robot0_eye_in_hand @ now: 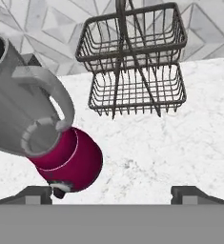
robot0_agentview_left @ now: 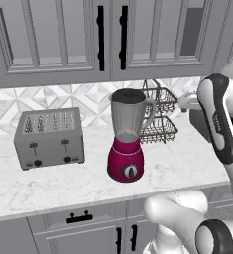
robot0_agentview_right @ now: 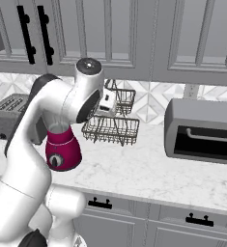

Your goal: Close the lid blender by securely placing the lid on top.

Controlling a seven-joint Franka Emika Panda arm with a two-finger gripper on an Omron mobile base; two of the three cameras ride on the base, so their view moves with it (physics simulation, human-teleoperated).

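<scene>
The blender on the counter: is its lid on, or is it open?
Lid on: a dark disc covers the blender jar's mouth in the left base view.

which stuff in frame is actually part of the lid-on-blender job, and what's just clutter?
Job:
- blender; the jar mouth looks dark, unclear if capped
- gripper, open, near the blender

Clutter:
- toaster
- two-tier wire basket
- grey countertop oven
</scene>
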